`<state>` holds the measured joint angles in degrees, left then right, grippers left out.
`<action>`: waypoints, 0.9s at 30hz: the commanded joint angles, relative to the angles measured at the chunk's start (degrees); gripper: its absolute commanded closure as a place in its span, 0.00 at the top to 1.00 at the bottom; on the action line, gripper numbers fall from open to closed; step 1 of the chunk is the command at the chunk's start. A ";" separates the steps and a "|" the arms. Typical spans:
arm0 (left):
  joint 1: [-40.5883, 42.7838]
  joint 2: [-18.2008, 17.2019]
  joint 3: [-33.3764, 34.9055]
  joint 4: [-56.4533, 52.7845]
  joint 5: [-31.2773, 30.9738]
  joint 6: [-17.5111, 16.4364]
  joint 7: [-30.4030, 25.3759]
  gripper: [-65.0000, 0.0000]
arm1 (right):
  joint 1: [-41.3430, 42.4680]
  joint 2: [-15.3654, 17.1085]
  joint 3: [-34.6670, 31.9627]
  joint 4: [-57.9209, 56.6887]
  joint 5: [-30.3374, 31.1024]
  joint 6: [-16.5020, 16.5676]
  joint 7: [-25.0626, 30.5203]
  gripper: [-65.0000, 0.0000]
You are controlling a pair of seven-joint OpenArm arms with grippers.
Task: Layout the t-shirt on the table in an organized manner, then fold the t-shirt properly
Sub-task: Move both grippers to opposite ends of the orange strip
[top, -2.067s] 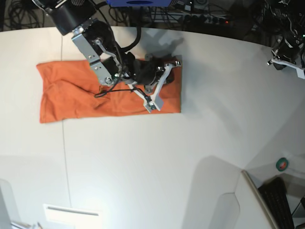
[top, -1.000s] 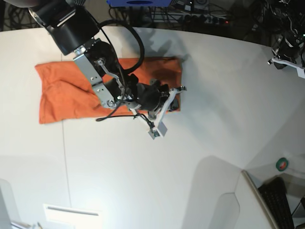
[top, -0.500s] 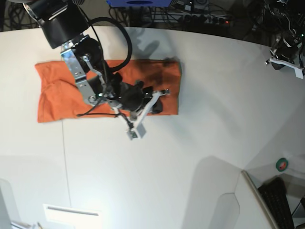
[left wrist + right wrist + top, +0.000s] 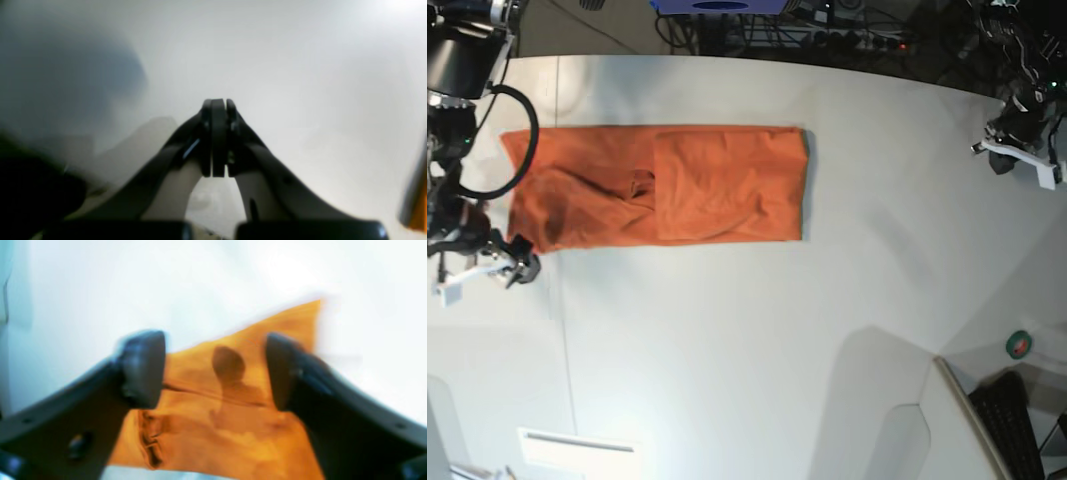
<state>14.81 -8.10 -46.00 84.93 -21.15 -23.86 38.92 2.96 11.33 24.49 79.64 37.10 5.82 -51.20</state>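
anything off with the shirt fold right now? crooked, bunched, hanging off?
Mostly tidy: the t-shirt lies as a long flat band fully on the table. One flaw: creases bunch around a small pucker near the middle, where the folded-over panel's edge sits. Its left end also looks rumpled. Neither gripper holds it.

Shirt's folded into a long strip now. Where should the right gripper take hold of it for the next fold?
Probably the short end of the t-shirt nearest the right gripper, at its near corner. The strip lies flat along the table, so come in low from beyond that end with the open jaws and pinch all layers at the edge.
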 commanded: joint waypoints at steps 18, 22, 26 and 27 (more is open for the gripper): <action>2.12 -6.98 34.17 -1.19 -1.14 -0.28 -15.58 0.00 | -1.34 6.21 8.08 -15.77 0.39 18.83 1.31 0.75; 1.32 -7.24 34.79 -1.45 -1.14 -1.68 -15.58 0.00 | -1.34 6.47 4.83 -18.32 0.30 19.01 2.28 0.75; 0.80 -7.24 34.26 -2.24 -0.79 -10.12 -15.40 0.00 | -1.60 6.29 -1.24 -19.90 0.39 19.01 6.14 0.74; 0.80 -7.24 34.17 -2.33 -0.79 -11.26 -15.40 0.00 | -1.86 6.29 -2.38 -20.78 0.39 19.01 7.20 0.74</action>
<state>15.70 -14.68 -11.49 81.93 -21.23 -34.81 24.62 1.08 16.64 21.80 58.50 37.63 24.53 -43.24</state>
